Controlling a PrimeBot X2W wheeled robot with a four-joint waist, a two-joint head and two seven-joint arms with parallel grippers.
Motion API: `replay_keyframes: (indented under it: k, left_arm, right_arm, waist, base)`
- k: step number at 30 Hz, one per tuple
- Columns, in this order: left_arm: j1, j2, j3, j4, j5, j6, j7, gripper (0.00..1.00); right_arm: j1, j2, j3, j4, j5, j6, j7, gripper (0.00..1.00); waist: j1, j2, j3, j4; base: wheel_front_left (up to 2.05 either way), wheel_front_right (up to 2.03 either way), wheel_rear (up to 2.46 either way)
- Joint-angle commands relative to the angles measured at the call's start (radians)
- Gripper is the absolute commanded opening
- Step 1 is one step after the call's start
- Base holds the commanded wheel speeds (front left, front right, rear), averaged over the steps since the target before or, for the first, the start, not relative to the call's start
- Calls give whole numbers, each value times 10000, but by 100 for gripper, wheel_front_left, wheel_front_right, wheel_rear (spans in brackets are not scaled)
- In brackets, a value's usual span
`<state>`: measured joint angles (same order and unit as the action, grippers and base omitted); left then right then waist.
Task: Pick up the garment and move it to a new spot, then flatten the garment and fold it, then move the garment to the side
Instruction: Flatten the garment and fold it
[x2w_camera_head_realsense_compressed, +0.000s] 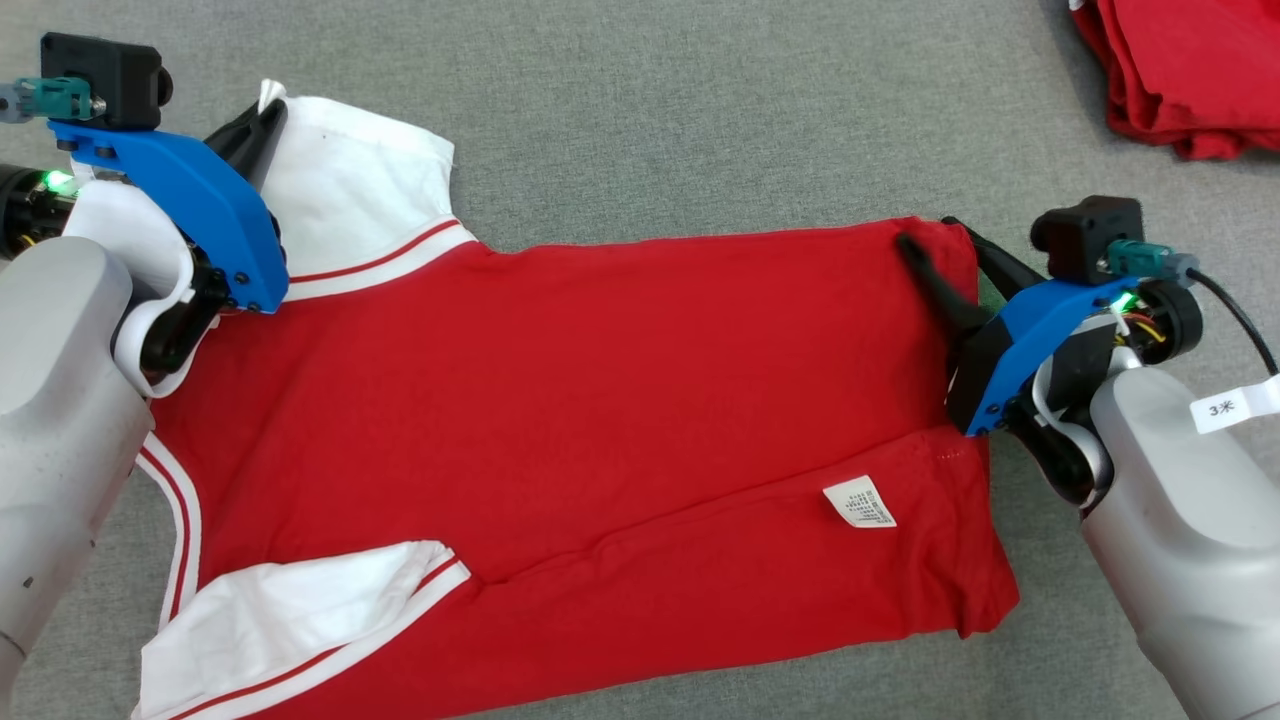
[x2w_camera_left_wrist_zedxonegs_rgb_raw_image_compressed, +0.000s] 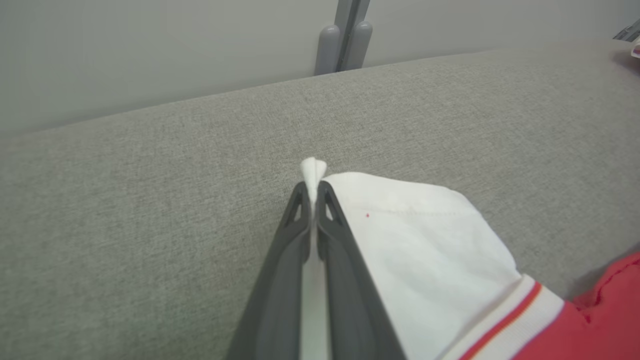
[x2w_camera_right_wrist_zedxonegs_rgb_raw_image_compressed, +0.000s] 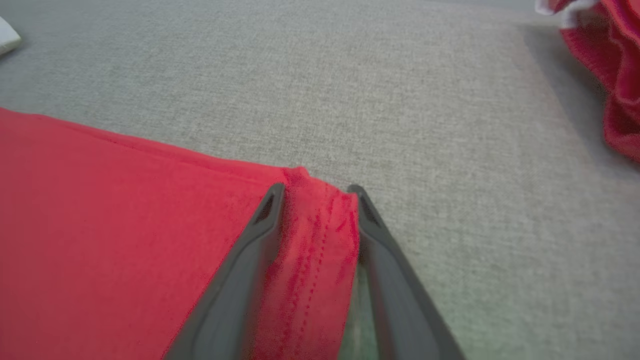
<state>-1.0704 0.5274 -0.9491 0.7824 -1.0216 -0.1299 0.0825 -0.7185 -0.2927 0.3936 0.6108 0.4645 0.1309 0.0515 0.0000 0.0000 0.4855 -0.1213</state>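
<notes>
White sleeve (x2w_camera_left_wrist_zedxonegs_rgb_raw_image_compressed: 425, 240) is clamped in the left tool (x2w_camera_left_wrist_zedxonegs_rgb_raw_image_compressed: 312, 192); the right tool (x2w_camera_right_wrist_zedxonegs_rgb_raw_image_compressed: 317, 192), parted, straddles the red hem (x2w_camera_right_wrist_zedxonegs_rgb_raw_image_compressed: 312, 250).

Shirt (x2w_camera_head_realsense_compressed: 600, 400) is bright red with white sleeves (x2w_camera_head_realsense_compressed: 360, 180), each trimmed in white with a thin red stripe, and the little label (x2w_camera_head_realsense_compressed: 859, 501) is white with dark print. It's on a grey, woven-looking cloth (x2w_camera_head_realsense_compressed: 700, 120), with another red pile (x2w_camera_head_realsense_compressed: 1190, 70) in the corner. Left gripper (x2w_camera_left_wrist_zedxonegs_rgb_raw_image_compressed: 312, 187) and right gripper (x2w_camera_right_wrist_zedxonegs_rgb_raw_image_compressed: 316, 192) both have dark grey fingers (x2w_camera_left_wrist_zedxonegs_rgb_raw_image_compressed: 280, 280), bright blue brackets (x2w_camera_head_realsense_compressed: 200, 200) and pale grey arms (x2w_camera_head_realsense_compressed: 50, 350).
</notes>
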Motion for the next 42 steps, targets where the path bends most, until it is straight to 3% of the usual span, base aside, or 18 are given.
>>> replay_keyframes:
  k: [1,12,22,28,35,42]
  left_arm:
    - [-213,-14,-29,-14,-46,-11,-96,0]
    - [255,-160,-339,-369,-539,-11,-1330,0]
    - [1589,193,-403,-1571,-779,24,-2822,0]
    - [2771,652,-314,-2901,-838,446,-3189,0]
    - [4146,1275,-105,-4563,-952,1243,-3363,0]
    - [5353,1700,65,-5510,-1018,1773,-3438,0]
  right_arm:
    - [-123,13,-78,208,-72,-1,-43,0]
    - [-216,234,-151,1282,-185,0,-1082,0]
    - [715,47,-105,1211,105,0,-2237,0]
    - [1413,-110,-173,1027,169,0,-2633,0]
    - [1937,-149,-421,921,-35,0,-2938,0]
    - [2355,-163,-667,852,-296,0,-3115,0]
  waist:
    - [0,0,-8,12]
    - [0,0,-602,328]
    - [0,0,-1658,567]
    - [0,0,-2094,766]
    - [0,0,-2321,980]
    - [0,0,-2503,1177]
  base:
    - [0,0,0]
    - [0,0,0]
    - [0,0,0]
    - [0,0,0]
    - [0,0,0]
    - [0,0,0]
